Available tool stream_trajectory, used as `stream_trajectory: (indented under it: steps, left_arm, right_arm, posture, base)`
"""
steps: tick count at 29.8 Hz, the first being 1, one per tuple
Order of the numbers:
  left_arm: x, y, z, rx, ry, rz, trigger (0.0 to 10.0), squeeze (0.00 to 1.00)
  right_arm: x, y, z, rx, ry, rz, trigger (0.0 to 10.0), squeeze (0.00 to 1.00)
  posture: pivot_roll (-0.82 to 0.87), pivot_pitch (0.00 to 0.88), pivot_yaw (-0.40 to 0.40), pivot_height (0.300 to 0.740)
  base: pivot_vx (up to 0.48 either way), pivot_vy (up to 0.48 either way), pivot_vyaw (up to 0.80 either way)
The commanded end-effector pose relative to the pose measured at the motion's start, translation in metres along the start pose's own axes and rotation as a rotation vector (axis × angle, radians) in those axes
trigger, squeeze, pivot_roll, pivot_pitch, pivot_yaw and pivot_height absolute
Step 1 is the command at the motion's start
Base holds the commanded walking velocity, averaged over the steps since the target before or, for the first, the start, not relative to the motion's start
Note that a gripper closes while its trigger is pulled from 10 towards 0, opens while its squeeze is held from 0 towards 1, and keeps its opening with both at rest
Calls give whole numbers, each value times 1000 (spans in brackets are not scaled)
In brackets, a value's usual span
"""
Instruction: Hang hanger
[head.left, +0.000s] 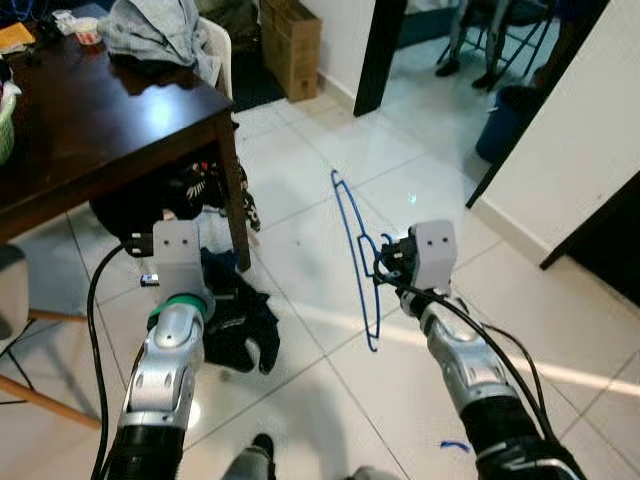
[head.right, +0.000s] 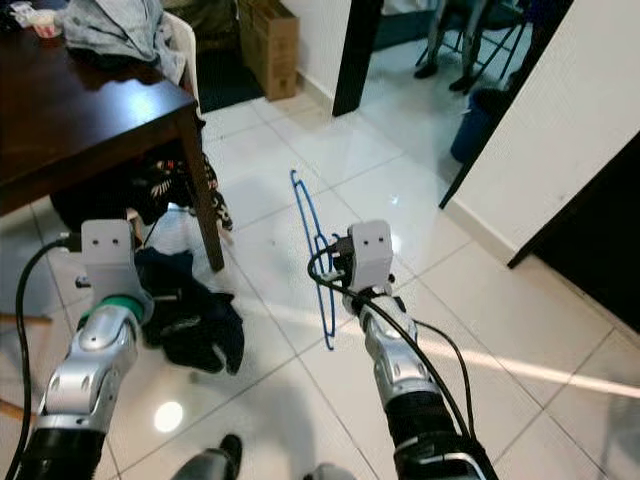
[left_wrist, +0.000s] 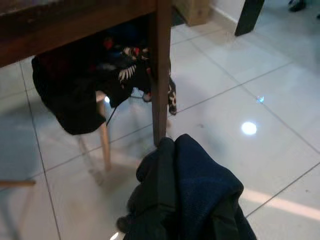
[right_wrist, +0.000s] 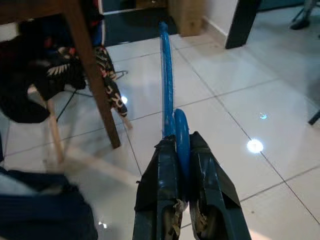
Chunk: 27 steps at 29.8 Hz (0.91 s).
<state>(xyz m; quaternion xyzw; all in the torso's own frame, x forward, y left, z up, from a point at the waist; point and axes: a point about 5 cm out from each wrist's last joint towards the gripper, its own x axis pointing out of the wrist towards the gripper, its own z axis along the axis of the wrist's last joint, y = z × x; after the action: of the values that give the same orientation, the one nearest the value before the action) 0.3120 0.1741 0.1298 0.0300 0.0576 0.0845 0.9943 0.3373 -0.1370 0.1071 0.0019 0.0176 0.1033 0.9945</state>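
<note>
Two arms reach out over the white tiled floor (head.left: 330, 140). The right gripper (right_wrist: 181, 150), at about 2 o'clock from the robot, has its fingers pressed tight on a blue wire hanger (head.left: 352, 240), held in the air. The left gripper (left_wrist: 185, 200), at about 10 o'clock, carries a dark garment (head.left: 235, 315); its finger spread cannot be told. A dark wooden table (head.left: 90, 120) stands at 11 o'clock.
</note>
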Motion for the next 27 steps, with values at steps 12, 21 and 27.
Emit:
stream_trajectory:
  steps: [12, 21, 27]
  left_arm:
    - [1, 5, 24, -23, -118, 33, 10000, 0]
    - [1, 4, 27, -28, -127, 27, 10000, 0]
    - [2, 4, 27, -31, -125, 25, 10000, 0]
  right_arm:
    - [3, -1, 7, 35, -27, 8, 10000, 0]
    - [3, 0, 7, 46, -27, 16, 10000, 0]
    - [4, 1, 7, 48, -26, 20, 10000, 0]
  posture:
    - [43, 52, -40, 740]
    - [41, 55, -39, 740]
    - [41, 58, -37, 740]
  base:
    - [69, 0, 0]
    - [327, 0, 0]
    - [349, 0, 0]
